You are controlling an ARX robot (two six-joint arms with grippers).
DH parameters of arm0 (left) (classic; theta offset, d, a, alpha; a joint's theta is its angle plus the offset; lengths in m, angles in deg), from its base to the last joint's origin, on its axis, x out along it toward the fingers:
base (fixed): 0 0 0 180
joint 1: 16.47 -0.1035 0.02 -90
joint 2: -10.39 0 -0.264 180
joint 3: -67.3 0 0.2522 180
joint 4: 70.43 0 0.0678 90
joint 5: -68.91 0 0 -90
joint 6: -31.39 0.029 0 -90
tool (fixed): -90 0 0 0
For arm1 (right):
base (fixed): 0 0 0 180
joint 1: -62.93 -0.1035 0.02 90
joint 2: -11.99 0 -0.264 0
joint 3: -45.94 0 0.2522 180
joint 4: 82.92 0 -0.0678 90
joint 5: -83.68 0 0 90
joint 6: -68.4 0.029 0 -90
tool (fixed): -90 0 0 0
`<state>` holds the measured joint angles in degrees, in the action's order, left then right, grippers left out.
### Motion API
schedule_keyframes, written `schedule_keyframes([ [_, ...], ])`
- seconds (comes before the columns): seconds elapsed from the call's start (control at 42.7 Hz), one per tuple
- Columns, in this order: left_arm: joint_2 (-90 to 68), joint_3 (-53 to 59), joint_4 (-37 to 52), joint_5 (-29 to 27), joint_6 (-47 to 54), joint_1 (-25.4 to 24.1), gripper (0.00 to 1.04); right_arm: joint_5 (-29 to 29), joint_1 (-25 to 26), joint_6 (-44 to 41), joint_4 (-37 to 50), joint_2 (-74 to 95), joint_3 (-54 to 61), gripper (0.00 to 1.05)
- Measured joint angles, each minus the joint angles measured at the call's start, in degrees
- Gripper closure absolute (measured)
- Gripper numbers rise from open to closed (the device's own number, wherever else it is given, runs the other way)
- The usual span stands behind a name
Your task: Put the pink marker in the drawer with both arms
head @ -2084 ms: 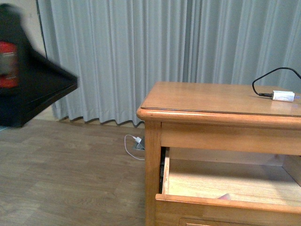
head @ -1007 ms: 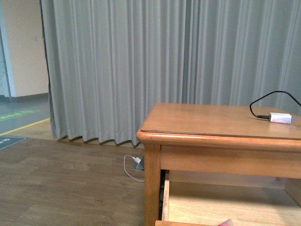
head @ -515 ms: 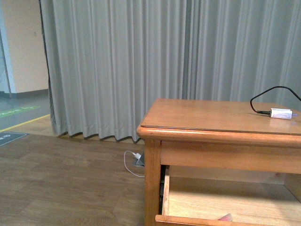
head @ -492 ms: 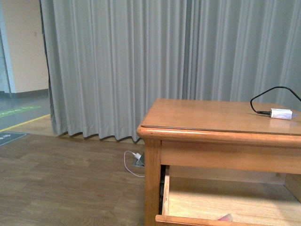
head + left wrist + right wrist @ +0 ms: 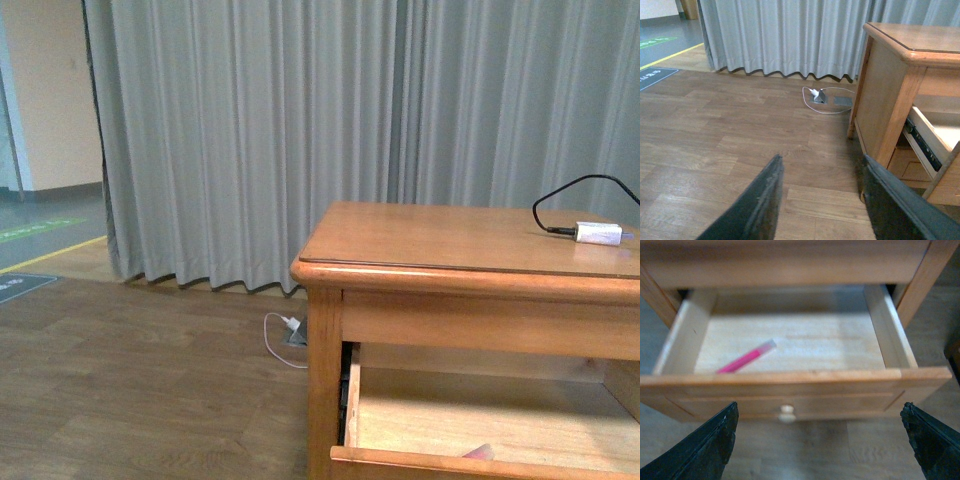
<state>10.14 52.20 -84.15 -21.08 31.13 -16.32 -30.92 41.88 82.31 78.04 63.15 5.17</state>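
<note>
While left gripper (image 5: 820, 158) and right gripper (image 5: 820, 407) gape empty, the pink marker (image 5: 746, 359) in the drawer (image 5: 790, 376) looks light, stiff and slick, best pinched mid-barrel.

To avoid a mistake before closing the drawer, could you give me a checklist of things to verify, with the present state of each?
1. Pink marker lies flat inside the drawer: ok.
2. Nothing sticks up above the drawer's rim: ok.
3. Right gripper open and empty, facing the drawer front: ok.
4. Left gripper open and empty, over the floor beside the cabinet: ok.
5. Knob free to push: ok.
6. Drawer shut: not ok, it stands pulled out.
</note>
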Motion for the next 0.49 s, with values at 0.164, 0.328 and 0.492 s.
schedule_keyframes([
  [0.164,0.00,0.00,0.00,0.00,0.00,0.00,0.27,11.23,7.93,-0.52,-4.39,7.21,-0.61,0.08],
  [0.328,0.00,0.00,0.00,0.00,0.02,0.00,0.06,16.46,13.53,-3.41,-0.90,15.91,-1.55,0.08],
  [0.492,0.00,0.00,0.00,0.00,0.02,0.00,0.06,18.21,14.10,-5.22,4.22,22.97,-4.17,0.08],
])
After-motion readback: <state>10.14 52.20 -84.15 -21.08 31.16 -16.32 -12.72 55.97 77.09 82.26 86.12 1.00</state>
